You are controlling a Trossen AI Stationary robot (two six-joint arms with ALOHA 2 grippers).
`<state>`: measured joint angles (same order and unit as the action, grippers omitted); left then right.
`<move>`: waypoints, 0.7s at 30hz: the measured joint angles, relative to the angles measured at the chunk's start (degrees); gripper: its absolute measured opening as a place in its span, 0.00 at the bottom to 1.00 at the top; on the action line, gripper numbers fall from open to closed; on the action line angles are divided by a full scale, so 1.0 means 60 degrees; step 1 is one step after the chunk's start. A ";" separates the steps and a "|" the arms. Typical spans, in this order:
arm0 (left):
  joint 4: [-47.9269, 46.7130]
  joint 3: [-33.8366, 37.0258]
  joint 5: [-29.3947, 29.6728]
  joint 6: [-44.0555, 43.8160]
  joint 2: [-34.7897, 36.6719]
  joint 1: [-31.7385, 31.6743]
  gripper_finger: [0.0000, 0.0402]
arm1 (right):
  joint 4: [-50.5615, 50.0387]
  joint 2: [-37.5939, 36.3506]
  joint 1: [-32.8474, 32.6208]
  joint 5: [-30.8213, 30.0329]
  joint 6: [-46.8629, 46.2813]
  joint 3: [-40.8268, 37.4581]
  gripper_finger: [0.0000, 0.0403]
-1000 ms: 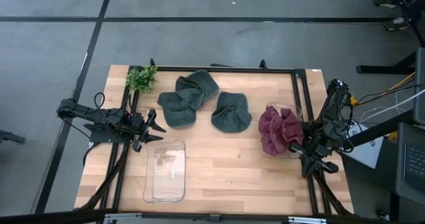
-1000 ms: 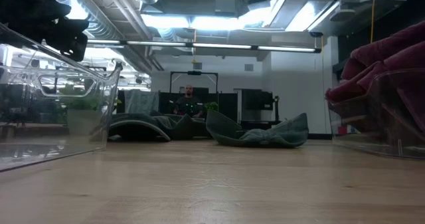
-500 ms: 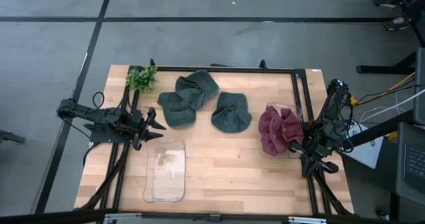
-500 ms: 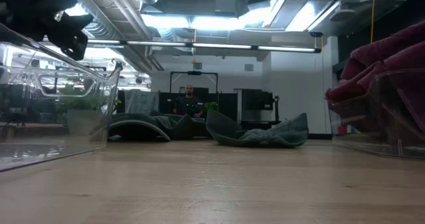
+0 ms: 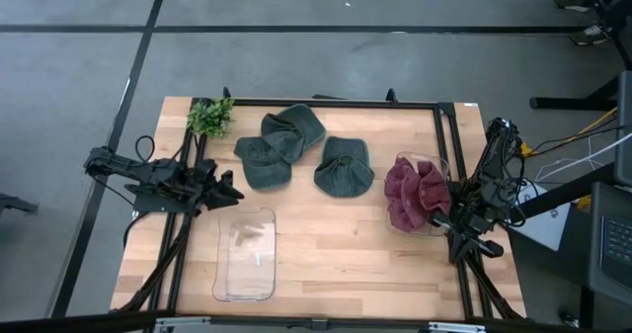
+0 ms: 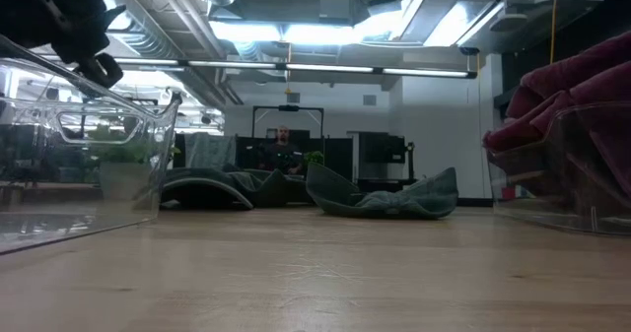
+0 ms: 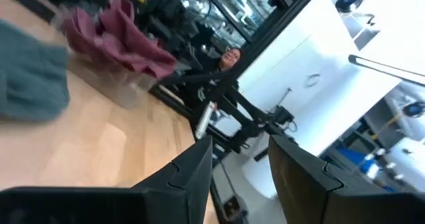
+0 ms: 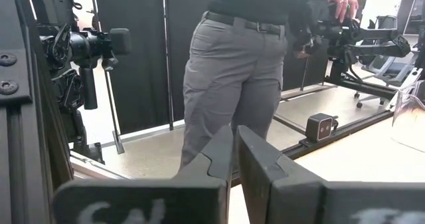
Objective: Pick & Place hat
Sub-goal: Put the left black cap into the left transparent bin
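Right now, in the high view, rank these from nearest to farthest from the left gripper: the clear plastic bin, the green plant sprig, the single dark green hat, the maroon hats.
1. Clear plastic bin, just beside the left gripper, toward the table's near edge.
2. Green plant sprig, at the far left corner.
3. Single dark green hat, mid-table.
4. Maroon hats, right side, by the right gripper.

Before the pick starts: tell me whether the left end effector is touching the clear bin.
Apart. The high view shows the left end effector short of the clear bin, bare table between them.

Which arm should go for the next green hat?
Left. The left gripper is open, empty and beside the green hats and the empty clear bin. The right gripper is shut at the right edge.
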<state>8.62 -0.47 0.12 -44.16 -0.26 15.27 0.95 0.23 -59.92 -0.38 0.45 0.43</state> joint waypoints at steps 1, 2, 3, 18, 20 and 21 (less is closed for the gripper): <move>-0.0020 0.0000 -0.0060 -0.0141 0.0000 0.0000 0.36 | 0.0000 0.0000 0.0000 0.0000 0.0000 0.0000 0.06; 0.0002 0.0000 -0.0051 -0.0108 0.0002 0.0000 0.36 | 0.0000 0.0000 0.0000 0.0000 0.0000 0.0000 0.06; 0.0018 0.0000 0.0009 0.0114 0.0002 -0.0001 0.36 | 0.0000 0.0000 0.0000 0.0000 0.0000 0.0000 0.06; -0.3266 -0.3007 0.1759 0.5493 -0.2501 -0.0007 0.36 | 0.0004 0.0000 0.0000 0.0000 0.0004 0.0000 0.06; -0.3270 -0.3341 0.1821 0.6124 -0.3088 -0.0004 0.36 | 0.0004 0.0000 0.0000 0.0000 0.0004 0.0000 0.06; -0.3340 -0.3517 0.1822 0.6386 -0.3386 -0.0004 0.36 | 0.0004 0.0000 0.0000 0.0000 0.0004 0.0000 0.06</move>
<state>-11.42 -21.57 11.05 -5.85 -20.58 15.25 0.97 0.23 -59.92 -0.38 0.47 0.43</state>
